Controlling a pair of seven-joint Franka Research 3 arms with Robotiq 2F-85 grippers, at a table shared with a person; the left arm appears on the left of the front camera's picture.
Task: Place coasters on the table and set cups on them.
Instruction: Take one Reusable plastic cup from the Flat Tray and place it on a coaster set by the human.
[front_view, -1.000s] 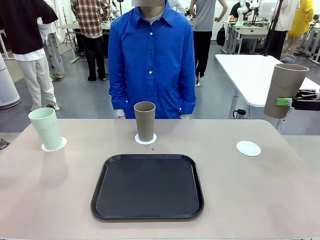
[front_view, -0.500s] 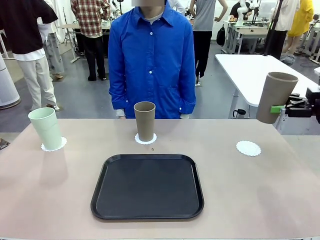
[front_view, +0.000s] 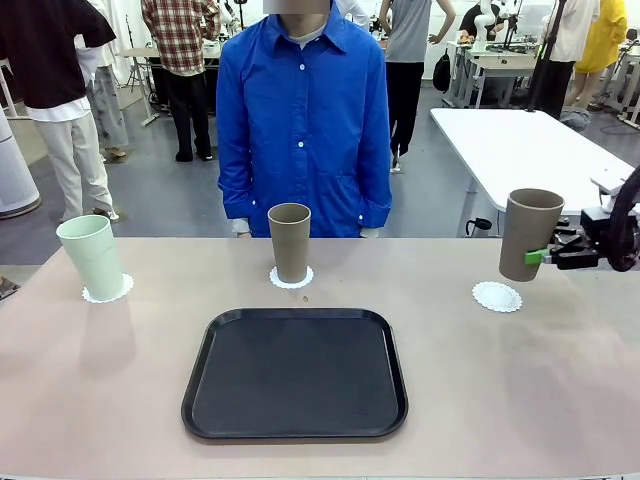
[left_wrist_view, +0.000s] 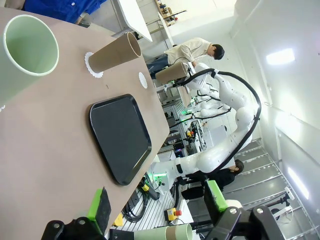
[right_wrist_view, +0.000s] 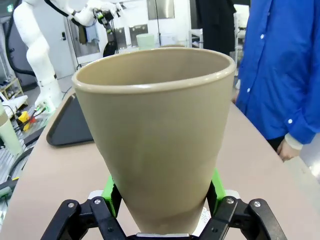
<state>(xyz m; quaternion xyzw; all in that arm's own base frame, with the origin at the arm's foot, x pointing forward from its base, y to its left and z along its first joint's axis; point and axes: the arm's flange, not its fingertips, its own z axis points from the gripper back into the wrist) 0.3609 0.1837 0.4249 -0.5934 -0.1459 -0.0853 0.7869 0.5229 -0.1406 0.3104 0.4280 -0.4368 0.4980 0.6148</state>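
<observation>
Tan cup (front_view: 529, 234) pinched upright in right tool (front_view: 541, 257), above the empty coaster (front_view: 497, 296)

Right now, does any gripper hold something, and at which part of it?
The right gripper holds a tan cup by its lower wall, near the base. The left gripper is open and holds nothing.

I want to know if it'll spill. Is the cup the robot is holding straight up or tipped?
Nearly upright, leaning slightly. The cup hangs mouth-up above the empty coaster, and looks empty.
</observation>
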